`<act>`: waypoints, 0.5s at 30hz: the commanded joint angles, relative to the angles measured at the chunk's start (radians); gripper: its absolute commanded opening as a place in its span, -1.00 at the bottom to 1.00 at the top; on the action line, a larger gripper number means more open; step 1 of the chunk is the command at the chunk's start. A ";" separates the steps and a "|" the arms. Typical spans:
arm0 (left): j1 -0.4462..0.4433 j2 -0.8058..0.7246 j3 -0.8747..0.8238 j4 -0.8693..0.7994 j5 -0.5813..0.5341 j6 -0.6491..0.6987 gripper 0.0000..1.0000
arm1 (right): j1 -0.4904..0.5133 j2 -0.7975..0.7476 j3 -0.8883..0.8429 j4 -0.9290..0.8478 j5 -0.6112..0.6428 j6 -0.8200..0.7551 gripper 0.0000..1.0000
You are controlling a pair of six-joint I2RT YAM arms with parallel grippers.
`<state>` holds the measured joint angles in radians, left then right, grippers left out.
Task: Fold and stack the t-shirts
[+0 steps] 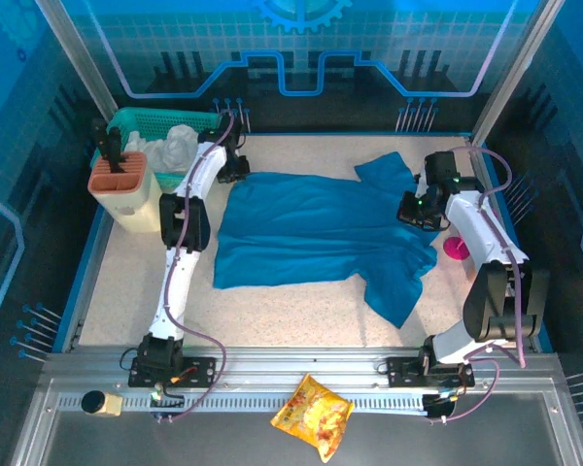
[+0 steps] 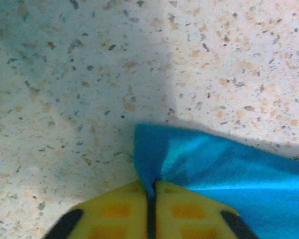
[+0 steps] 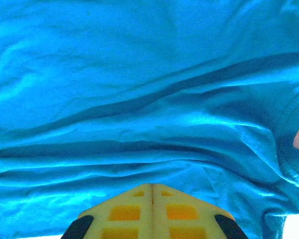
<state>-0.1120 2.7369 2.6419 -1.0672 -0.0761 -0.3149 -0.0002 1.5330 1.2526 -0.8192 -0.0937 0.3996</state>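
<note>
Speckled table point(image 2: 65, 74) carries the teal t-shirt point(image 1: 311, 228) spread flat; left fingers point(image 2: 139, 193) pinch its corner between their tips, right fingers point(image 3: 144, 195) hover closed over its fabric, probably readying a two-handed fold.

Plain teal-blue t-shirt point(image 2: 214, 164): its corner vanishes between the closed yellow fingers point(image 2: 114, 211) of the left gripper point(image 2: 152, 185), which the lower frame edge cuts off. Ahead of the right gripper point(image 3: 152, 187), the cloth runs past the top and side edges; none lies pinched there.
</note>
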 commanded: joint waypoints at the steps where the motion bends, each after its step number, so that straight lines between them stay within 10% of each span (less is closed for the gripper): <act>1: 0.009 0.031 -0.017 0.018 0.072 -0.033 -1.00 | 0.010 0.046 0.080 -0.006 -0.019 -0.017 -1.00; 10: -0.023 -0.206 -0.270 0.221 0.093 -0.029 -1.00 | -0.019 0.451 0.490 -0.022 0.114 -0.175 0.04; 15: -0.025 -0.277 -0.301 0.225 0.119 -0.037 -1.00 | -0.027 0.781 0.900 -0.164 0.195 -0.263 0.15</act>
<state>-0.1303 2.5599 2.3531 -0.8757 -0.0048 -0.3386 -0.0147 2.1738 1.9820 -0.8646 0.0326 0.2192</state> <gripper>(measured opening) 0.052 0.573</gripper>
